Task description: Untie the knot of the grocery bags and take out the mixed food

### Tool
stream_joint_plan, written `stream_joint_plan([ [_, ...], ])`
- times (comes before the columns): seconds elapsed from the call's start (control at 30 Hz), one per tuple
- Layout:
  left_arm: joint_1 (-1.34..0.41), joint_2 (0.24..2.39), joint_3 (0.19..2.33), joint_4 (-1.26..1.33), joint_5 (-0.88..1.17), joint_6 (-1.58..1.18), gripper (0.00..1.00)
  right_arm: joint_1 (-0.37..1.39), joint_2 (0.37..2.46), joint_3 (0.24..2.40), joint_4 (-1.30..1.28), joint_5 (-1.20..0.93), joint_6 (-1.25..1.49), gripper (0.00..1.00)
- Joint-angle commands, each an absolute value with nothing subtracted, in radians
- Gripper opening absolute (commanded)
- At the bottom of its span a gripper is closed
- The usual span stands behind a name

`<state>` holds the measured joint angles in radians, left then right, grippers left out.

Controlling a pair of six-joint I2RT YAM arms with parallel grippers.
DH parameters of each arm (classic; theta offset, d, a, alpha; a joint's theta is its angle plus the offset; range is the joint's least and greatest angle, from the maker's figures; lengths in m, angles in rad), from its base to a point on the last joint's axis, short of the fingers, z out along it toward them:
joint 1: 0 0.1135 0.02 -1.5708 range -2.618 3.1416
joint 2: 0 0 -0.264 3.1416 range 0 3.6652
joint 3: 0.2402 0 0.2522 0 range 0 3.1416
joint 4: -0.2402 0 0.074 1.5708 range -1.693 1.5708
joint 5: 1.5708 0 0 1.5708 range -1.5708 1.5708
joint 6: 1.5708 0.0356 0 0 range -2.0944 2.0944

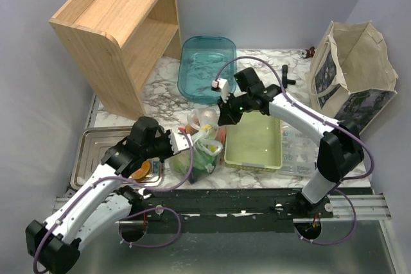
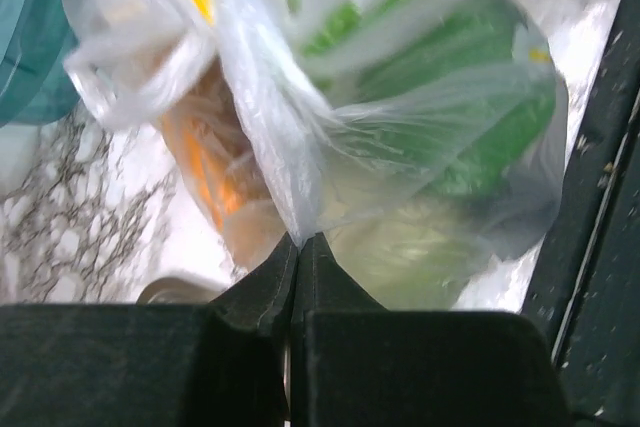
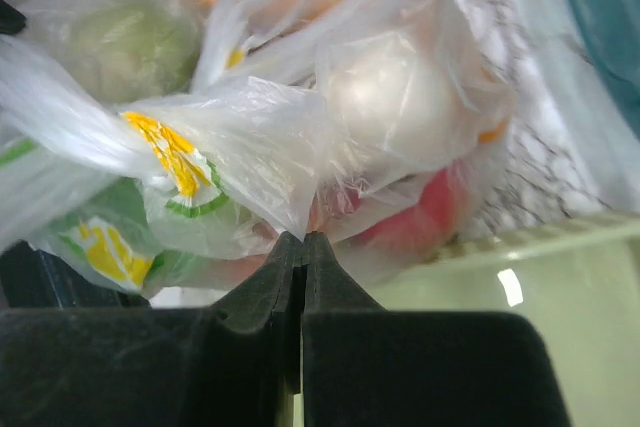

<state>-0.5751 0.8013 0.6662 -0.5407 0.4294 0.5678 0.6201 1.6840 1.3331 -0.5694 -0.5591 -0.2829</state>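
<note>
Pinching grocery bag [image 1: 204, 140] both sides.
I see left hand [image 2: 297, 243], right hand [image 3: 302, 239] each clamped on its plastic.

Marble table [image 1: 162, 85], wooden shelf [image 1: 115, 24], pale walls [image 1: 276, 4]

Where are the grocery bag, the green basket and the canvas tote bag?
grocery bag [image 1: 205, 128]: top view, crumpled upper part.
green basket [image 1: 254, 147]: top view, bare floor.
canvas tote bag [image 1: 356, 56]: top view, pale upper panel.
</note>
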Motion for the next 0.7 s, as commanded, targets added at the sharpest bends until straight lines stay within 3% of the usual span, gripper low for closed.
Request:
stream_joint_plan([
  [0.0, -0.532, 0.675, 0.58, -0.692, 0.399, 0.731, 0.0, 0.546, 1.622, 1.31, -0.594, -0.472, -0.313, 0.01],
  [0.4, -0.42, 0.466, 0.514, -0.847, 0.405, 0.962, 0.02, 0.52, 1.57, 1.32, -0.648, -0.547, -0.385, 0.01],
  [0.43, -0.422, 0.47, 0.545, -0.859, 0.43, 0.944, 0.18, 0.521, 1.586, 1.351, -0.674, -0.588, -0.385, 0.05],
  [0.47, -0.422, 0.48, 0.591, -0.859, 0.459, 0.904, 0.35, 0.525, 1.603, 1.402, -0.709, -0.619, -0.383, 0.2],
  [0.5, -0.423, 0.509, 0.642, -0.853, 0.483, 0.868, 0.59, 0.529, 1.627, 1.442, -0.735, -0.65, -0.382, 0.39],
  [0.53, -0.423, 0.54, 0.681, -0.846, 0.5, 0.827, 0.68, 0.537, 1.643, 1.478, -0.751, -0.663, -0.37, 0.52],
  [0.67, -0.427, 0.724, 0.857, -0.82, 0.565, 0.67, 0.71, 0.572, 1.664, 1.529, -0.685, -0.674, -0.294, 0.7],
])
